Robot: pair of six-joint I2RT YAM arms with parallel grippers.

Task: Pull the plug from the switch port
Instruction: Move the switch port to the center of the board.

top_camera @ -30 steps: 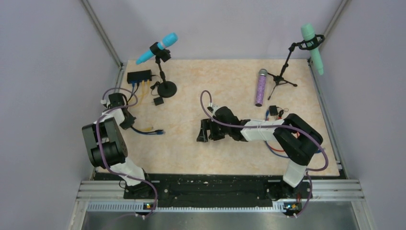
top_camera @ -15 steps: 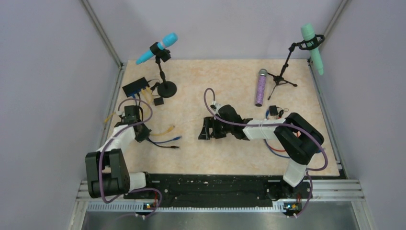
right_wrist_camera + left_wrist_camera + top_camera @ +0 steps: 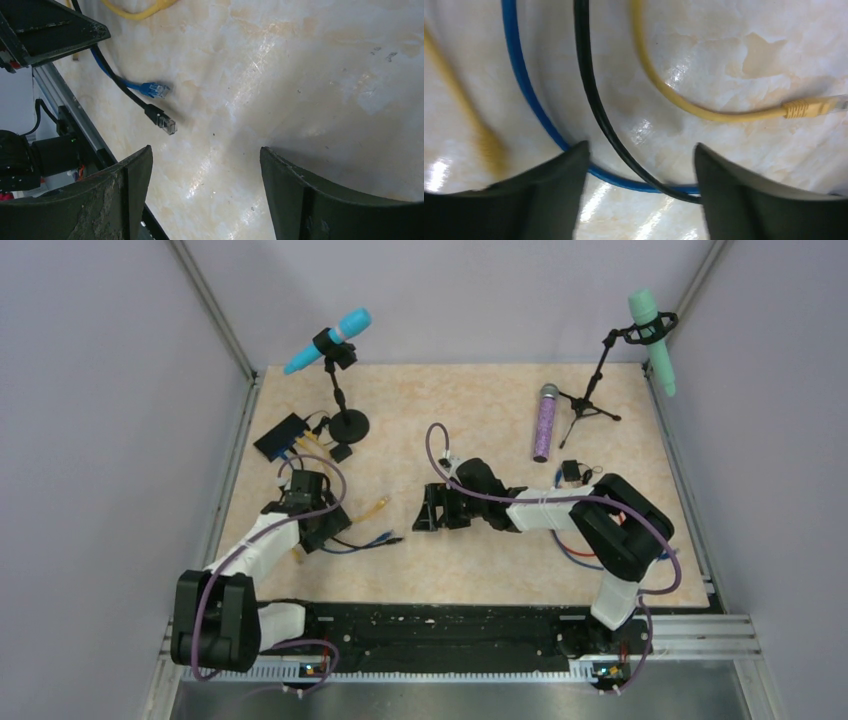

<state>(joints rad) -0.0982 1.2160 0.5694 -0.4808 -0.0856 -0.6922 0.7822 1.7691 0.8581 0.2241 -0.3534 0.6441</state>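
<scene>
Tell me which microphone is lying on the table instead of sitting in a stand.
The purple microphone; the cyan microphone and green microphone are clipped on stands.

The pale beige marbled bench top (image 3: pixel 734 45) under me is smooth and glossy, with bright patches of glare. The blue cable (image 3: pixel 524 85), black cable (image 3: pixel 591 95) and yellow cable (image 3: pixel 684 102) have smooth, faintly shiny jackets (plastic, by the look). My left pincer's fingers (image 3: pixel 549 200) are matt black; my right pincer's fingers (image 3: pixel 115 200) are matt black too, but scuffed and dusty.
</scene>
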